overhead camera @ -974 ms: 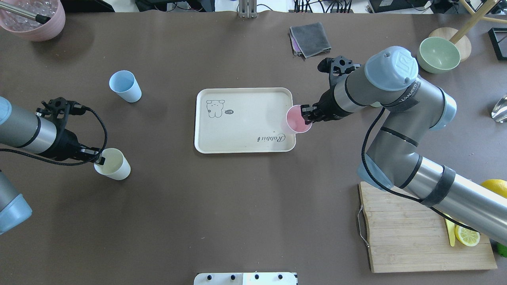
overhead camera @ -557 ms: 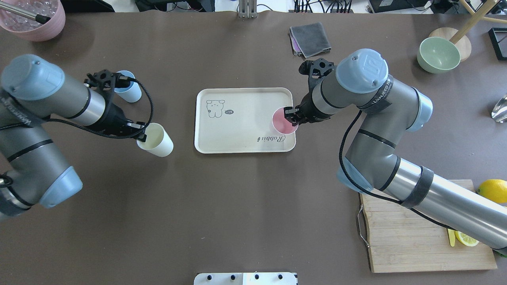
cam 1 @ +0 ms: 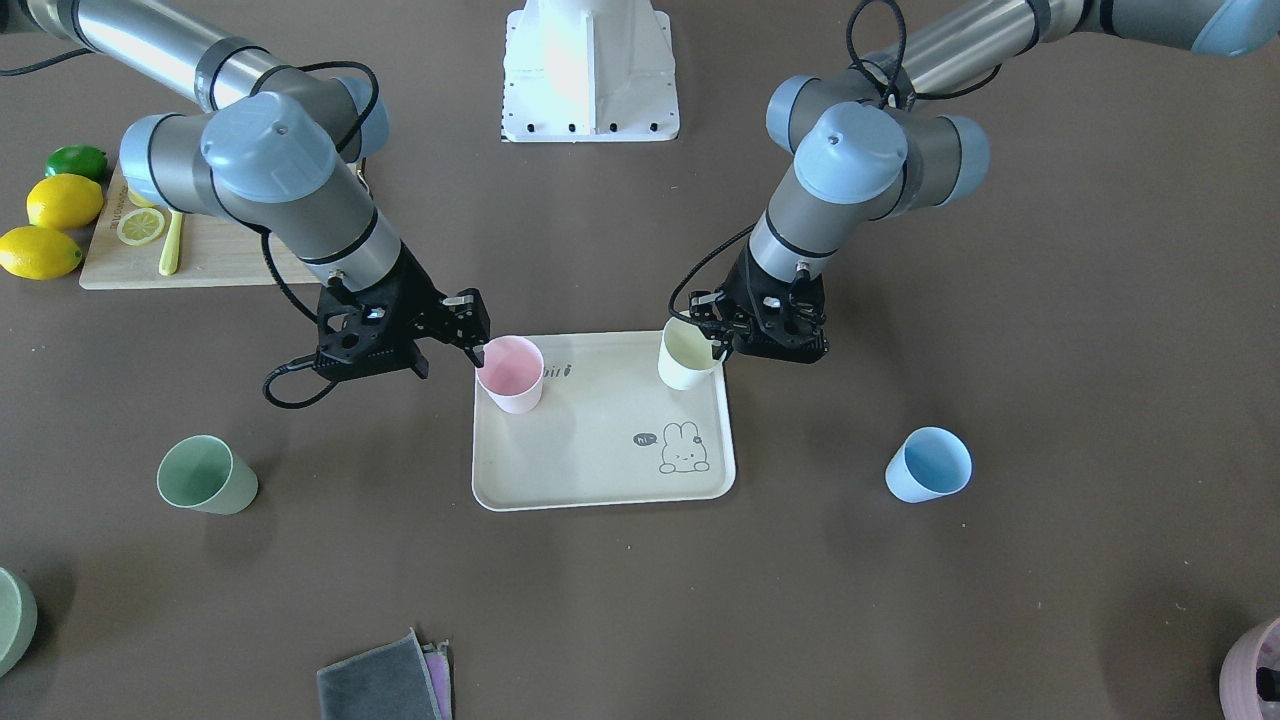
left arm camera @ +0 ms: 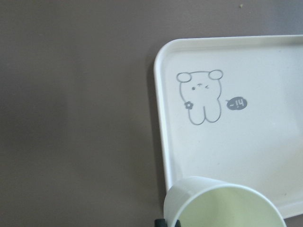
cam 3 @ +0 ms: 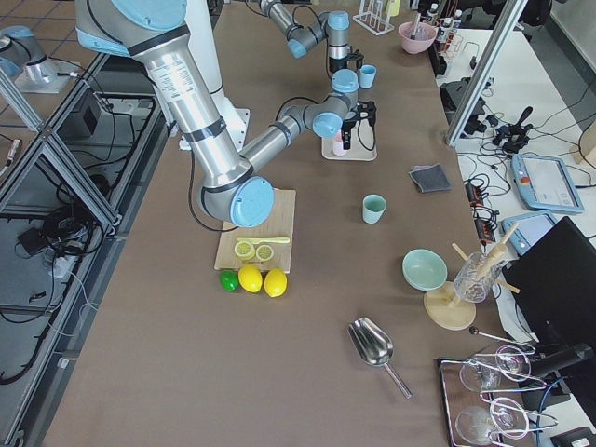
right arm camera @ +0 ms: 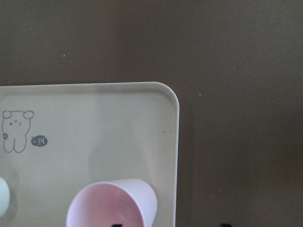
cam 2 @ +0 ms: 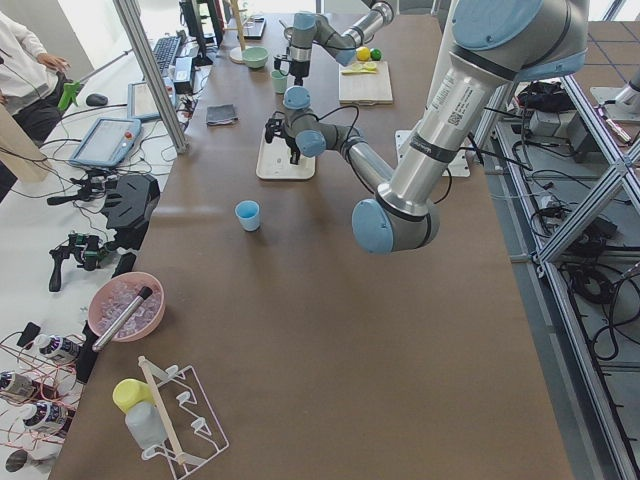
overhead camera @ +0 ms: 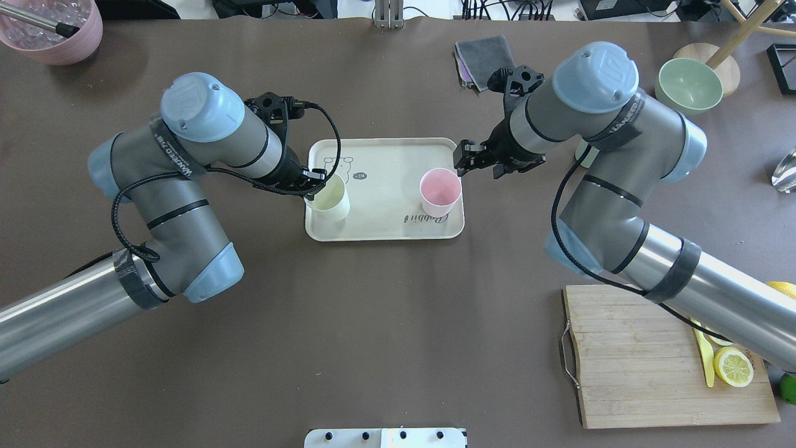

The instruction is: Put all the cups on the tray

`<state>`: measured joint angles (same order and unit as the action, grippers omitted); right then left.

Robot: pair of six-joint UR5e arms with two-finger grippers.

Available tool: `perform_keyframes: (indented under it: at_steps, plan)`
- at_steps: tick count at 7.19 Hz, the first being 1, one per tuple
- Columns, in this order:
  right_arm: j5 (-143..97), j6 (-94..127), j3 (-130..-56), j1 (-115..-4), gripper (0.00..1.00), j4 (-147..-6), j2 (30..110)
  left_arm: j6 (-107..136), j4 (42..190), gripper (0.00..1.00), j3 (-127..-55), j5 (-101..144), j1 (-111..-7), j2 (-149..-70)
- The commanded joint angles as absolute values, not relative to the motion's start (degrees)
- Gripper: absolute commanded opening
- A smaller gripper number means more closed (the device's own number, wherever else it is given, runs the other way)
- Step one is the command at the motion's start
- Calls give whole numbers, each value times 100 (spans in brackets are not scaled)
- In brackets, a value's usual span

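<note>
1. Nearest the robot, two grey arms with pale blue joints reach in from the near corners of the brown-covered bench. Their elbows are bent and their forearms converge on the middle. A wooden cutting board carrying a lemon slice lies under the right arm.
2. The left end effector points down and inward and is clamped on the rim of the cream-white tapered tumbler. This cup is roughly upright over the near left corner of the tray, and whether its base rests there cannot be told.
3. The right end effector hangs just beside the rim of the pastel pink tumbler and grips nothing. In the wrist view its jaws stand wide apart, one over the cup's mouth and one outside the wall.
4. The cream rectangular tray lies mid-bench with its long sides running left to right. The "Rabbit" script is near its near right corner and the bunny drawing near its far left corner.
5. The pink tumbler stands upright at the tray's right end, mouth up and long axis vertical.
6. The light blue tumbler stands mouth up on the bench, well apart from the tray on the robot's left. The sage green tumbler stands the same way on the robot's right.
7. Farthest from the robot are a grey folded cloth, a pale green bowl and a mauve pot. Cables and equipment show beyond the bench edge.
</note>
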<state>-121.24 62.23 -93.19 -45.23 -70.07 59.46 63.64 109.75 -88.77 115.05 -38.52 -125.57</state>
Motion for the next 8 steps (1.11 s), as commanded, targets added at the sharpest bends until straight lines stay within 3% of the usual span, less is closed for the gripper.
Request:
perform_keyframes:
  at_steps: [1,4,6,8]
  plan:
    - [-12762,5263,-9264,-5428,100,-7005,6475,6399,11021,97,-8710,11373,-3797,-12665]
    - [-12858,4457,-8343,-6037,100,-6961,6548,5988,10917,98,-8893,11739,-4295,-12621]
    - [-12832,4412,-8140,-6108,99,-6961,6627,5644,10829,98,-8886,12014,-4763,-12490]
    - [-12806,4412,-7911,-6082,80,-6952,6644,5634,10811,98,-8895,12015,-4816,-12489]
